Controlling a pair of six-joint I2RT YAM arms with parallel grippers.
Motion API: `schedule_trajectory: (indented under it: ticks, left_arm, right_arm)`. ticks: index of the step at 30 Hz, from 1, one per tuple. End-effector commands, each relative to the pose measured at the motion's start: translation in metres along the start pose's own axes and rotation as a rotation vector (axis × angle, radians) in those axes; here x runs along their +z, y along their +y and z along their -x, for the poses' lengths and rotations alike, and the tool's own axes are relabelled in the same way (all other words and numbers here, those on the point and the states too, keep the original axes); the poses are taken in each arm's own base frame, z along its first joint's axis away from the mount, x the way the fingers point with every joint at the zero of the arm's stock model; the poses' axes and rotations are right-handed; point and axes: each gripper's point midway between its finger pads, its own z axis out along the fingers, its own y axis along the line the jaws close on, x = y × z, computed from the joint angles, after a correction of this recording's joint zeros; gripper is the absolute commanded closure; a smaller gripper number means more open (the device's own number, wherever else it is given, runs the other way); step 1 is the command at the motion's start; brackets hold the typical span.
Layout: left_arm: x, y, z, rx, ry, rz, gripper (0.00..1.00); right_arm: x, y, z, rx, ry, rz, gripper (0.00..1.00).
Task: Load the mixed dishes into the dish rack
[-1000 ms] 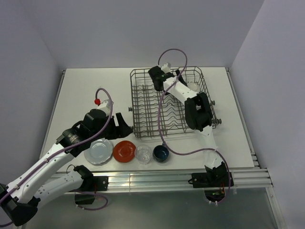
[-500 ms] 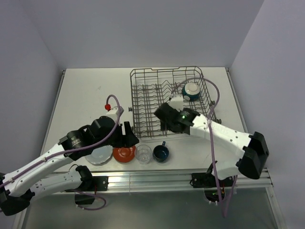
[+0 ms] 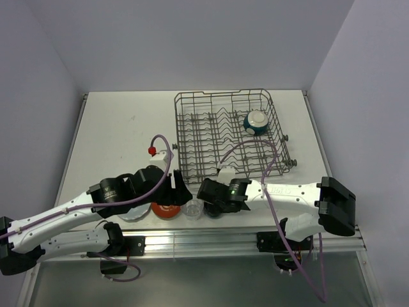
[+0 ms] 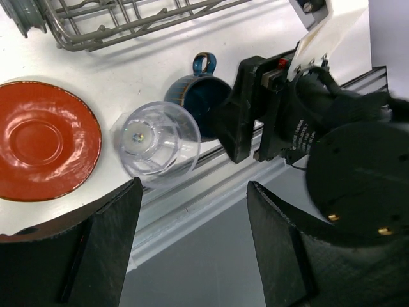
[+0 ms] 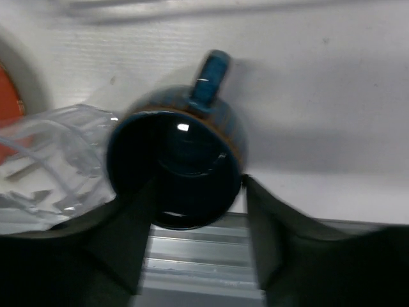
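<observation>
The dish rack (image 3: 211, 137) stands at the back right with the cream bowl (image 3: 256, 121) inside it. Along the front edge lie a pale blue-grey plate (image 3: 130, 213), a red-orange plate (image 3: 167, 210) (image 4: 41, 148), a clear glass tumbler (image 3: 192, 208) (image 4: 156, 146) (image 5: 51, 173) and a dark blue mug (image 4: 192, 96) (image 5: 182, 166). My right gripper (image 3: 213, 197) (image 5: 195, 224) is open, its jaws straddling the mug's right rim; the view is blurred. My left gripper (image 3: 180, 190) (image 4: 192, 246) hovers open and holds nothing, near the red-orange plate and the tumbler.
An aluminium rail (image 3: 204, 240) (image 5: 198, 268) runs along the table's near edge just below the dishes. The right gripper's black body (image 4: 255, 109) sits beside the tumbler. White walls enclose the table on three sides.
The right arm swung from the rack down to the mug at the front edge, leaving the bowl in the rack, and its jaws narrowed. The left arm shifted right over the plates.
</observation>
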Motion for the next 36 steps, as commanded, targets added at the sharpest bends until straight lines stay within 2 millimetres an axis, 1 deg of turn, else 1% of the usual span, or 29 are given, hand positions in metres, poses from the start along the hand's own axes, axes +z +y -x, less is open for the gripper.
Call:
schedule_trajectory:
  ticks: [1,3,5,6,7,9,10,11,12,13,15,16,18,19,20,21,22,24,26,27,28,29,30,32,33,34,36]
  left_arm:
    - [-0.008,-0.004,0.009,-0.023,-0.048,-0.003,0.28]
    - [-0.009,-0.002,0.009,-0.018,-0.051,0.008,0.28]
    - [-0.008,-0.002,0.008,-0.003,-0.04,0.018,0.28]
    - [-0.008,-0.002,0.008,0.001,-0.037,0.021,0.28]
    - [-0.008,-0.004,0.009,0.003,-0.035,0.016,0.28]
    - [-0.005,-0.008,0.008,0.013,-0.026,0.016,0.28]
    - [-0.003,-0.011,0.008,0.017,-0.021,0.016,0.28]
    - [-0.002,-0.012,0.007,0.028,-0.014,0.015,0.28]
    - [-0.001,-0.016,0.007,0.033,-0.012,0.01,0.28]
    - [0.002,-0.02,0.006,0.047,0.0,0.01,0.28]
    - [0.005,-0.026,0.005,0.062,0.007,0.011,0.28]
    - [0.008,-0.03,0.005,0.071,0.009,0.021,0.28]
    - [0.011,-0.038,0.0,0.092,0.021,0.017,0.28]
    - [0.015,-0.044,-0.004,0.11,0.034,0.019,0.28]
    - [0.017,-0.045,-0.006,0.117,0.036,0.028,0.28]
    - [0.02,-0.047,-0.008,0.126,0.043,0.032,0.28]
    - [0.024,-0.051,-0.012,0.136,0.059,0.043,0.28]
    - [0.029,-0.053,-0.016,0.147,0.061,0.062,0.28]
    - [0.034,-0.061,-0.021,0.152,0.073,0.057,0.28]
    - [0.035,-0.064,-0.022,0.153,0.075,0.051,0.28]
    - [0.038,-0.07,-0.022,0.15,0.074,0.042,0.28]
    - [0.039,-0.071,-0.023,0.151,0.075,0.041,0.28]
    - [0.04,-0.073,-0.022,0.15,0.073,0.039,0.27]
    - [0.044,-0.07,-0.024,0.153,0.076,0.061,0.27]
    - [0.046,-0.068,-0.024,0.154,0.074,0.076,0.28]
    - [0.046,-0.067,-0.024,0.151,0.074,0.08,0.29]
    - [0.048,-0.066,-0.026,0.15,0.076,0.082,0.32]
  right_arm:
    - [0.005,0.006,-0.006,0.077,-0.018,0.001,0.42]
    - [0.005,0.005,-0.012,0.077,-0.017,-0.002,0.49]
    - [0.008,0.0,-0.016,0.084,-0.02,-0.011,0.52]
    - [0.009,-0.002,-0.017,0.083,-0.018,-0.014,0.57]
    - [0.011,-0.006,-0.019,0.083,-0.02,-0.023,0.72]
    - [0.009,-0.01,-0.018,0.09,-0.031,-0.035,0.86]
    - [0.007,-0.016,-0.017,0.088,-0.035,-0.052,0.97]
    - [0.005,-0.019,-0.016,0.094,-0.044,-0.066,1.0]
    - [0.003,-0.023,-0.013,0.093,-0.063,-0.08,1.0]
    - [-0.005,-0.031,-0.01,0.096,-0.072,-0.108,1.0]
    - [-0.014,-0.038,-0.003,0.087,-0.111,-0.135,1.0]
    - [-0.025,-0.045,0.002,0.081,-0.121,-0.155,1.0]
    - [-0.037,-0.048,0.008,0.078,-0.154,-0.164,1.0]
    - [-0.048,-0.051,0.013,0.074,-0.163,-0.173,1.0]
    - [-0.053,-0.053,0.015,0.078,-0.175,-0.177,1.0]
    - [-0.063,-0.046,0.022,0.082,-0.199,-0.152,1.0]
    - [-0.07,-0.051,0.024,0.077,-0.206,-0.165,1.0]
    - [-0.082,-0.045,0.03,0.082,-0.224,-0.143,1.0]
    - [-0.089,-0.045,0.034,0.068,-0.239,-0.146,1.0]
    - [-0.093,-0.04,0.037,0.074,-0.245,-0.133,1.0]
    - [-0.096,-0.041,0.038,0.063,-0.256,-0.144,1.0]
    - [-0.099,-0.039,0.039,0.062,-0.262,-0.139,1.0]
    - [-0.103,-0.033,0.041,0.066,-0.269,-0.128,1.0]
    - [-0.11,-0.027,0.041,0.054,-0.28,-0.116,1.0]
    - [-0.116,-0.021,0.042,0.055,-0.286,-0.103,1.0]
    - [-0.119,-0.019,0.043,0.052,-0.292,-0.105,1.0]
    - [-0.127,-0.008,0.043,0.043,-0.302,-0.069,1.0]
